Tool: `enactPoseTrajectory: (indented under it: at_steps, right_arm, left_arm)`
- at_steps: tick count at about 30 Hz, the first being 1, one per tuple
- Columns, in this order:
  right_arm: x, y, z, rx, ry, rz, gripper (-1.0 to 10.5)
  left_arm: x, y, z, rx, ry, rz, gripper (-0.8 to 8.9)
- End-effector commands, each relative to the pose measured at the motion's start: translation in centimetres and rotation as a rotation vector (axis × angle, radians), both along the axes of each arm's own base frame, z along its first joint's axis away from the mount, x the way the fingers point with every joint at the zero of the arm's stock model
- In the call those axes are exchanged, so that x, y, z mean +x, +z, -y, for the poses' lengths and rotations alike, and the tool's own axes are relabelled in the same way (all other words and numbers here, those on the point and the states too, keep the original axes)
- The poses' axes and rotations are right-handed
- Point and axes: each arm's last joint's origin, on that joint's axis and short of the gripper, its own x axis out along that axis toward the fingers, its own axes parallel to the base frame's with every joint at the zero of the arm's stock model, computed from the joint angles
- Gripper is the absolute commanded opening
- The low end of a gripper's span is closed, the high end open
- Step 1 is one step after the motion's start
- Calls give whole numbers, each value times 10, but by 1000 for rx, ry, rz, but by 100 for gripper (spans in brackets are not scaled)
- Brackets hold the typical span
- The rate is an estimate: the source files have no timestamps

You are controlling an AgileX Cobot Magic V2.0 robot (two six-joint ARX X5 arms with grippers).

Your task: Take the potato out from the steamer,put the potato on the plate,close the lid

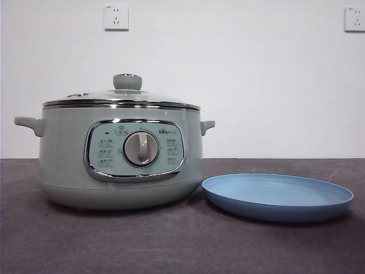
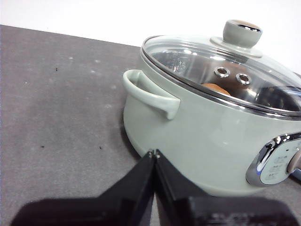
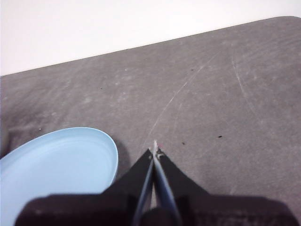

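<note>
The sage-green steamer (image 1: 120, 154) stands left of centre on the table, its glass lid (image 1: 121, 98) seated on the rim with the green knob (image 1: 127, 81) on top. Through the glass in the left wrist view, part of the brown-orange potato (image 2: 216, 89) shows inside the steamer (image 2: 197, 141). The light-blue plate (image 1: 278, 196) lies empty to the steamer's right. My left gripper (image 2: 154, 153) is shut and empty, just beside the steamer's handle (image 2: 150, 94). My right gripper (image 3: 155, 150) is shut and empty over the bare table, beside the plate (image 3: 56, 165).
The dark grey table (image 1: 171, 245) runs to a white wall with two power sockets (image 1: 116, 17). The steamer's control panel and grey dial (image 1: 141, 148) face the front camera. Neither arm shows in the front view.
</note>
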Motion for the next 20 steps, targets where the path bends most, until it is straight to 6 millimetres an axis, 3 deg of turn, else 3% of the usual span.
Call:
enactPoseTrajectory:
  at_steps: [1,9,12,15,20]
  right_arm:
    - [0,-4,0,110,-20,-20,1]
    - [0,-4,0,398,-68,-26,0]
    - [1,1,-3,433,37,0,-2]
    - [0,15,-6,464,176,66,-8]
    - [-8,49,-8,475,258,138,-8]
  left_arm:
    - [1,-2,0,5,-1,16,-2]
    - [1,3,1,-60,-36,45,-2]
    - [1,5,3,-130,-74,43,-5]
    - [-1,13,3,-196,-101,41,-5]
    - [-7,37,3,-223,-123,93,-5]
